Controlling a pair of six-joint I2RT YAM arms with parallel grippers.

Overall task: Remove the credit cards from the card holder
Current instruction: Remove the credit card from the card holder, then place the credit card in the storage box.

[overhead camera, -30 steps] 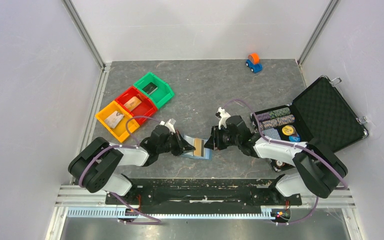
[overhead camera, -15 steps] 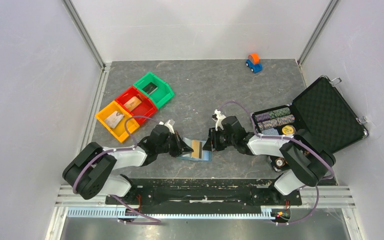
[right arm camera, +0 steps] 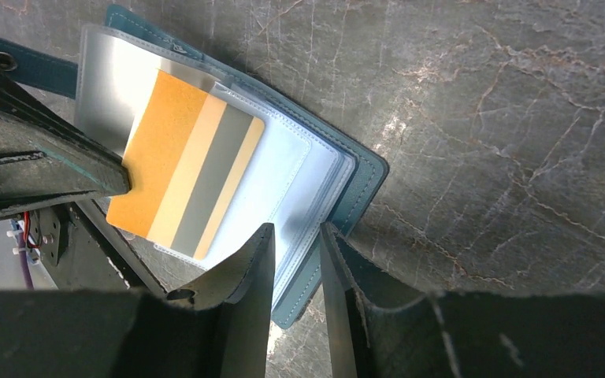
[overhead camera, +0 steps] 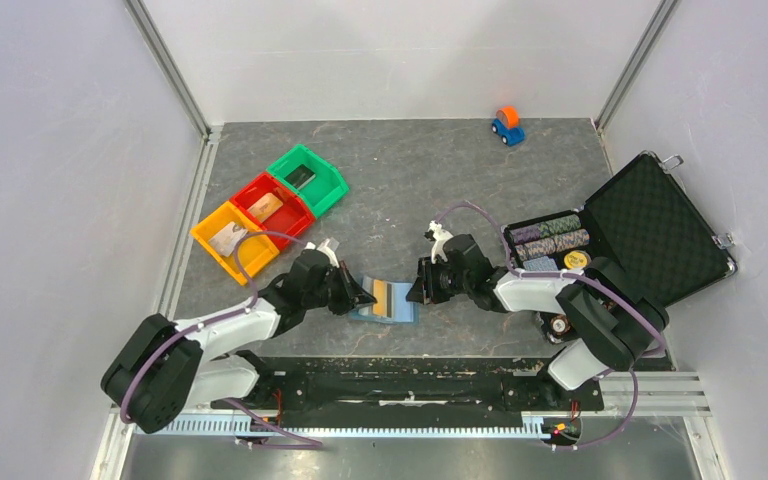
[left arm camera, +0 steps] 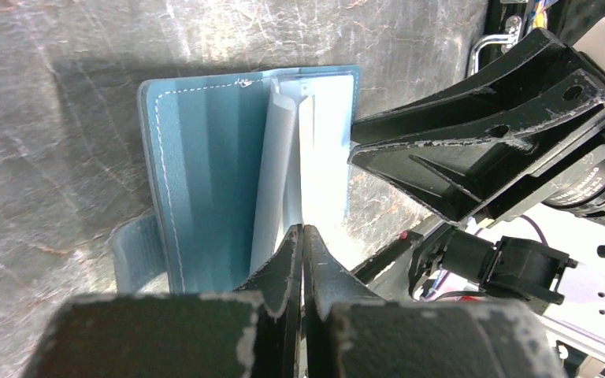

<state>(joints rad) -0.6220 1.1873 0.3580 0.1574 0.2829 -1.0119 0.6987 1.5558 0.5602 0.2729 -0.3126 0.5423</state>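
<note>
The slate blue card holder (overhead camera: 401,313) lies open on the table between my grippers, its clear sleeves fanned up (right arm camera: 362,181) (left arm camera: 205,173). A gold credit card (right arm camera: 181,177) with a grey stripe sticks partly out of a sleeve; it also shows in the top view (overhead camera: 385,297). My left gripper (left arm camera: 303,232) (overhead camera: 368,296) is shut on that card's edge. My right gripper (right arm camera: 293,232) (overhead camera: 415,292) straddles the holder's opposite edge, jaws part open around the sleeves and cover.
Yellow (overhead camera: 203,236), red (overhead camera: 245,192) and green (overhead camera: 332,180) bins stand at the back left, each with a card inside. An open black case (overhead camera: 650,225) with poker chips (overhead camera: 555,240) is on the right. A toy car (overhead camera: 507,125) is at the back.
My left gripper has drawn back to the left with the gold card, which now sticks further out of its sleeve. The card holder slid slightly left. The right gripper stayed at its edge.
</note>
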